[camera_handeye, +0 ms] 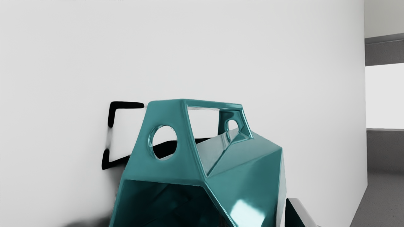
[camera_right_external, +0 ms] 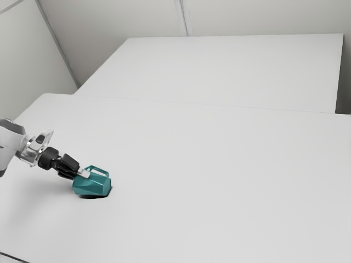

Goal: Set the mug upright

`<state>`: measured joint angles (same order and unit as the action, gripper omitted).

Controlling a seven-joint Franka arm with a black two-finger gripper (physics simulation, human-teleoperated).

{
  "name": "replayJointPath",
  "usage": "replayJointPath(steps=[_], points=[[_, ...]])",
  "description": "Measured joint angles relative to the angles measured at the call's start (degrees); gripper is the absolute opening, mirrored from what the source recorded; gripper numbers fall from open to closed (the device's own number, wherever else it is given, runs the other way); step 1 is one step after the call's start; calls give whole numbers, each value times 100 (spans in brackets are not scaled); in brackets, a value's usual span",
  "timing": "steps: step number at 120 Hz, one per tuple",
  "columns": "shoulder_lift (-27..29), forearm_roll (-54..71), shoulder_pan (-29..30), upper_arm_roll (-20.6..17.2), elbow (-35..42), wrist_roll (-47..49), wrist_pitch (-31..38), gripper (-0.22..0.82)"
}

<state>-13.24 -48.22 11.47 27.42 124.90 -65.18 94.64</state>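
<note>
Two pale walls, one point(camera_right_external: 22, 55) at the exterior view's left and one point(camera_right_external: 126, 16) across the back, meet at a grey upright strip point(camera_right_external: 59, 46). One long white table point(camera_right_external: 219, 181) spreads out before them, and a single white slab point(camera_right_external: 230, 71) stands beyond its far edge. One arm point(camera_right_external: 10, 143) comes in from the exterior view's left and slopes down to one black gripper point(camera_right_external: 82, 172), whose tip is at the mug point(camera_right_external: 92, 185). Whether the gripper is wide, narrow or holding the mug, I cannot tell.

That one teal mug is tipped on its side at the table's surface, toward the exterior view's left, with a dark shadow point(camera_right_external: 94, 196) under it; whether it touches the table I cannot tell. Its single open mouth point(camera_handeye: 164, 201) faces the gripper's camera, and the inside is too dark to tell what, if anything, it has in it. One handle point(camera_handeye: 165, 113) rises along the mug's upper side, with two round holes in it and one larger gap between its ends. In the wrist view, black angular marks point(camera_handeye: 111, 115) lie on the table beside the handle. Past the table's edge, grey bands point(camera_handeye: 383, 55) show around one white panel point(camera_handeye: 385, 94).
</note>
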Motion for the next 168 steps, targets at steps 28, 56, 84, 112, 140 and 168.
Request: replayJointPath(steps=[28,56,84,112,140,168], points=[[116,2,-32,0,1,-138,6,-12],[638,37,-114,3,2,-233,-120,-16],[1278,599,-544,-74,-40,-127,110,-17],[1547,2149,-719,-606,-366,614,1016,-17],[1668,3316,-864,-1231,-294,1672,1926,-18],[1699,3808,-832,-1531,173,2698,2822,-18]])
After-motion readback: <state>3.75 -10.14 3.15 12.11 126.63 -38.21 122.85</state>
